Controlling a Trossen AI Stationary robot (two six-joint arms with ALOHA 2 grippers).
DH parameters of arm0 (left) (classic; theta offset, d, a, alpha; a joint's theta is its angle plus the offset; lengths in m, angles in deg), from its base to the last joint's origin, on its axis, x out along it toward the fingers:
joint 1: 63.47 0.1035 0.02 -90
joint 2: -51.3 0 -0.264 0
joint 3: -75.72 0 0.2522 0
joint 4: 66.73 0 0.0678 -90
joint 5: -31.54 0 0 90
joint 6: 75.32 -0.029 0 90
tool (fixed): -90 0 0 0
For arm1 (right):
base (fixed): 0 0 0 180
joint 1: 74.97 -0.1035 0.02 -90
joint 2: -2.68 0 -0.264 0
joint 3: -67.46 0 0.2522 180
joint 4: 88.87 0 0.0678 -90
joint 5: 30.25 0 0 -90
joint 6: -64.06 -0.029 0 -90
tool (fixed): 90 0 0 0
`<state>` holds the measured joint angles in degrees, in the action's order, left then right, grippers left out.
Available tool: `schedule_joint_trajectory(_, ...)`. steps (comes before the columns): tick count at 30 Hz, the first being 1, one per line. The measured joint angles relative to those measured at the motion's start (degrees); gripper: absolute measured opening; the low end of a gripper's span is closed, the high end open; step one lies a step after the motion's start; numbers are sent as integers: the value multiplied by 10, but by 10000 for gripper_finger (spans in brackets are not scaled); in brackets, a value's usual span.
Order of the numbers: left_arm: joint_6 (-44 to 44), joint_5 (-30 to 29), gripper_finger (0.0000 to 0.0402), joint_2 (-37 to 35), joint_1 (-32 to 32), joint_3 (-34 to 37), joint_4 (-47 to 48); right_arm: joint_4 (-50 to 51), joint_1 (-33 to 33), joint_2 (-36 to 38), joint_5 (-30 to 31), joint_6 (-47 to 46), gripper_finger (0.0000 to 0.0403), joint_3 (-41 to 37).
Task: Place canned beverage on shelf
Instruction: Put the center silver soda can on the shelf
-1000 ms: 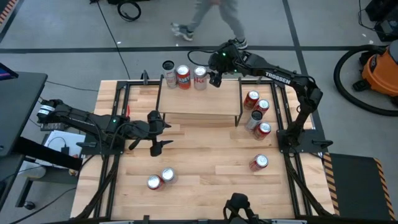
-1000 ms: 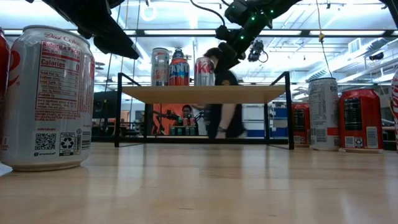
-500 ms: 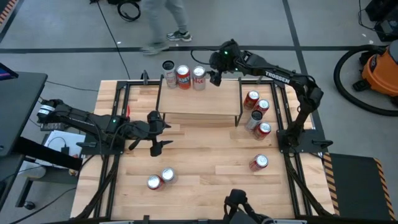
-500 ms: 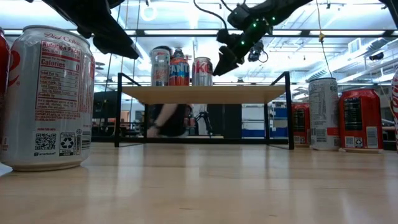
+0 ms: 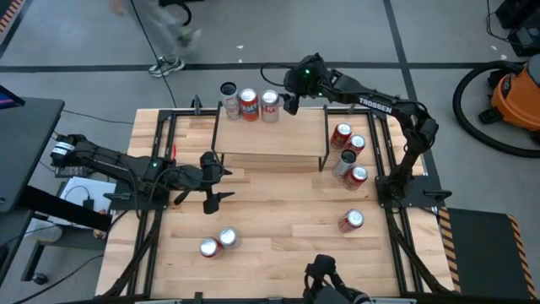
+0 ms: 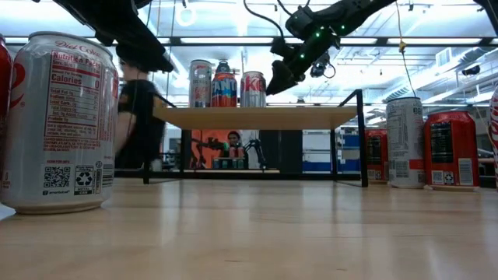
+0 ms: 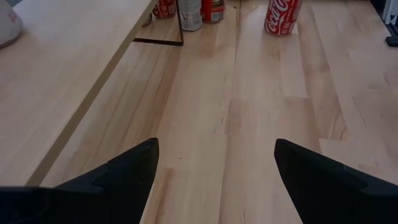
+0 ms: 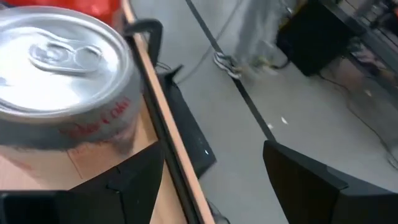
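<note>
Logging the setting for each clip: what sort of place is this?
Probably a robotics lab or workshop, not a home: a framed wooden table on bare grey floor, an orange shop vacuum beside it, exposed ceiling lights, and a person walking past behind.

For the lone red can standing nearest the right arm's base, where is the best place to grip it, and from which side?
Grip the lone red can across its round side wall, coming from above. It stands upright, lid up, apart from other cans, so fingers probably fit either side.

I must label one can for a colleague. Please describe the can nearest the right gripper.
Find the shelf at the table's far side. Three cans stand along its back edge; take the one nearest the right gripper. It is silver with red lettering, beside a red can.
</note>
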<state>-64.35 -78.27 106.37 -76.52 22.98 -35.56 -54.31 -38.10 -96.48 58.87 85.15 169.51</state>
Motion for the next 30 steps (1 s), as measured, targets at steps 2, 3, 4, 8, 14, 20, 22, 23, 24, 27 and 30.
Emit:
schedule_joint_trajectory(2, 0, 0, 329, 0, 0, 0, 0, 27, -6, 2, 13, -1, 284, 19)
schedule_joint_trajectory(3, 0, 0, 329, 0, 0, 0, 1, 43, -9, 3, 13, -6, 284, 31)
schedule_joint_trajectory(4, 0, 0, 329, 0, 0, 0, 0, 62, -12, 4, 13, -13, 284, 42)
schedule_joint_trajectory(8, 0, 0, 329, 0, 0, 0, 2, 139, -26, 5, 34, -17, 290, 68)
schedule_joint_trajectory(14, -1, 0, 329, 0, 0, 0, 13, 226, -52, 4, 41, -39, 333, 81)
schedule_joint_trajectory(20, -15, 0, 329, 0, 0, 0, 13, 191, -77, 4, 3, -65, 372, 70)
schedule_joint_trajectory(22, -15, 0, 329, 0, 0, 0, 13, 171, -77, 4, -3, -74, 375, 60)
schedule_joint_trajectory(23, -14, 0, 329, 0, 0, 0, 16, 165, -76, 4, 0, -76, 375, 54)
schedule_joint_trajectory(24, -13, 0, 329, 0, 0, 0, 19, 160, -75, 4, 2, -77, 375, 46)
schedule_joint_trajectory(27, -9, 0, 329, 0, -1, 0, 28, 104, -73, 4, -6, -82, 375, 13)
schedule_joint_trajectory(30, -8, 0, 329, 0, -1, 0, 29, 50, -72, 4, -10, -83, 375, -18)
